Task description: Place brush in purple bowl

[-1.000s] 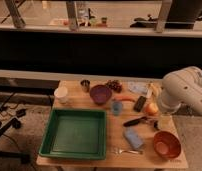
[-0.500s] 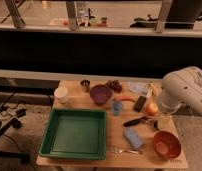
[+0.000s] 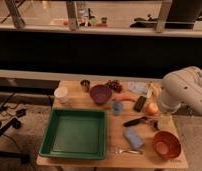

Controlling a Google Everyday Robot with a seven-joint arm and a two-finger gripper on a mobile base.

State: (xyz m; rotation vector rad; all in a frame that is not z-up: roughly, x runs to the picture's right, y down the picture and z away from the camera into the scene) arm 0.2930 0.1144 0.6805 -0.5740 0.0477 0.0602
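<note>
Brush (image 3: 135, 121) lies on bench (image 3: 114, 137), down-right of purple bowl (image 3: 100, 93), not in it. Pincer (image 3: 155, 123) sits high above bench, by brush's rt end in view; grip state can't be told.

The robot's single white arm (image 3: 183, 89) came in from the right edge of the view, its thick, rounded upper segments bulking large and bending downward at the wrist. The gripper (image 3: 155, 121) was a small dark shape at the arm's lower end. It sat well above the right side of the table (image 3: 115, 131), pointing down and slightly inward.
</note>
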